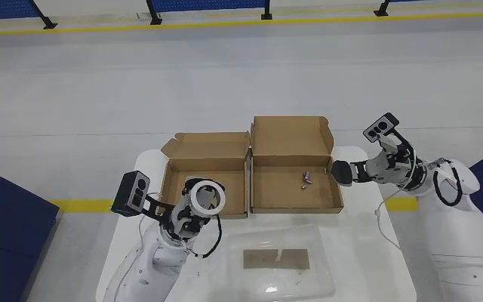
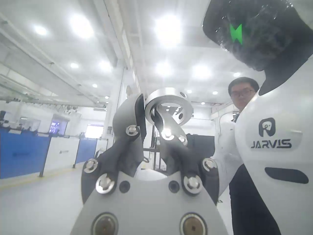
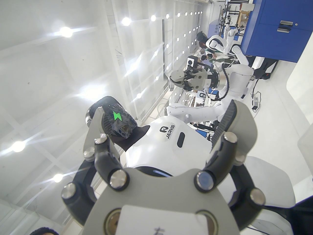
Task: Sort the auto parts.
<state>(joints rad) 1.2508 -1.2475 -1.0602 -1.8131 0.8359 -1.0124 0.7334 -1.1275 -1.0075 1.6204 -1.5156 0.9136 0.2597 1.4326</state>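
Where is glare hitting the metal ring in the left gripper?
Left wrist view: a hot spot low on the metal ring, ceiling lamps bright behind it. Top view: the ring reads evenly pale, no hot spot. Right wrist view: lamps flare into streaks.

the shiny silver metal ring [image 2: 168,95] is mirror-bright, with white glints on its rim. the left gripper [image 2: 149,113] has black fingers, a pale grey base plate and silver screws. the right gripper [image 3: 166,111] is the same black, grey and silver, with dark ribbed pads [image 3: 226,117]. the open brown cardboard box [image 1: 175,189] and the second brown cardboard box [image 1: 279,198] are plain tan, unprinted. the small metal parts [image 1: 306,179] are dull grey. the white table [image 1: 362,249] is plain. the pale grey floor [image 1: 226,75] carries a yellow stripe [image 1: 75,204].
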